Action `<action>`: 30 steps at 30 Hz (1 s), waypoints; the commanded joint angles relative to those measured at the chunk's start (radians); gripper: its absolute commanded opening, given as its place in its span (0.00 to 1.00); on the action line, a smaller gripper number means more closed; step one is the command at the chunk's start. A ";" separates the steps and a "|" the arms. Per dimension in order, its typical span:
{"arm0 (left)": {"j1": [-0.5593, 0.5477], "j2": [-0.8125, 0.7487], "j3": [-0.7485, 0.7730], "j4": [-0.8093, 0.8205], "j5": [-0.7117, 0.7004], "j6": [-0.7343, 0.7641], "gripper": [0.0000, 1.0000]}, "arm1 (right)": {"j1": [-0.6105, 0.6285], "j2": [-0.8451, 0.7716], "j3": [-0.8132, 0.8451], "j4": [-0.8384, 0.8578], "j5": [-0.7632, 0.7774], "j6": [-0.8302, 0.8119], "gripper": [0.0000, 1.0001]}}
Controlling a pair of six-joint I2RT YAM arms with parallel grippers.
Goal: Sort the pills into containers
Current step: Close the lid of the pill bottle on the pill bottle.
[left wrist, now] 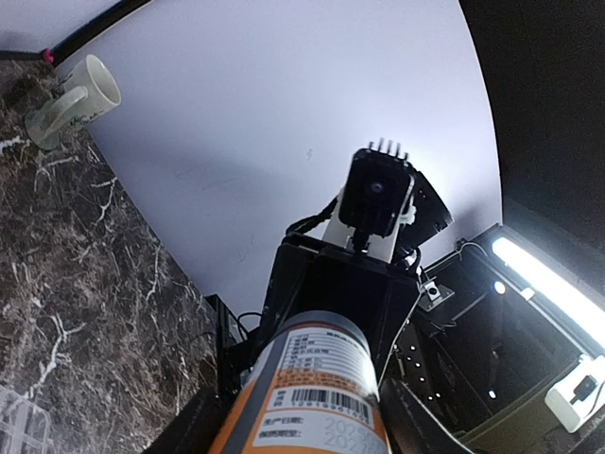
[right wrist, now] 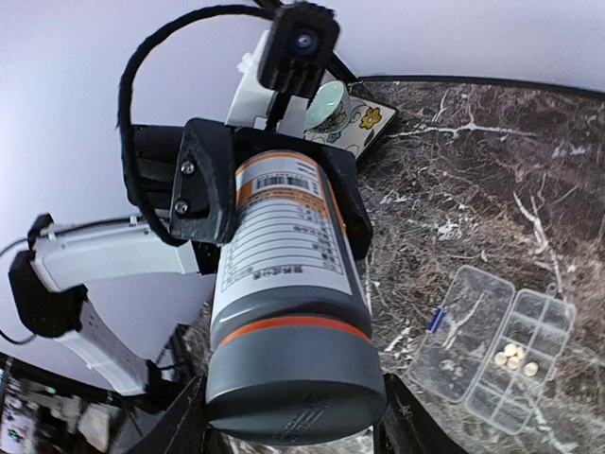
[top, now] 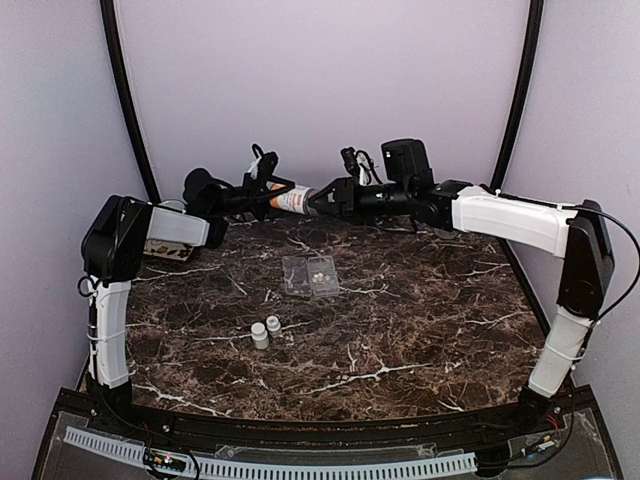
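Presently, both arms hold one orange bottle (top: 293, 200) roughly level in the air above the far side of the desk (top: 430, 320). The left fingers (right wrist: 203, 184) are clamped on its labelled body, and the right fingers (top: 327, 203) are clamped around its grey cap (right wrist: 295, 383). The pill box (top: 309, 276) lies flat mid-desk, its lid swung open beside it. Several pills (right wrist: 515, 357) sit together inside the compartment half. Two small white bottles (top: 266, 332) stand nearer the arm bases, apart from the box.
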 commanded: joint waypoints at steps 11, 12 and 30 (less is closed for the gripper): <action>-0.101 -0.295 -0.013 -1.027 -0.012 1.063 0.00 | -0.034 0.094 -0.116 0.865 -0.133 0.996 0.36; -0.103 -0.299 -0.016 -1.042 -0.013 1.080 0.00 | -0.033 0.110 -0.125 0.937 -0.127 1.070 0.36; -0.105 -0.195 -0.046 -0.418 0.099 0.535 0.00 | -0.032 0.208 -0.150 1.289 -0.061 1.396 0.49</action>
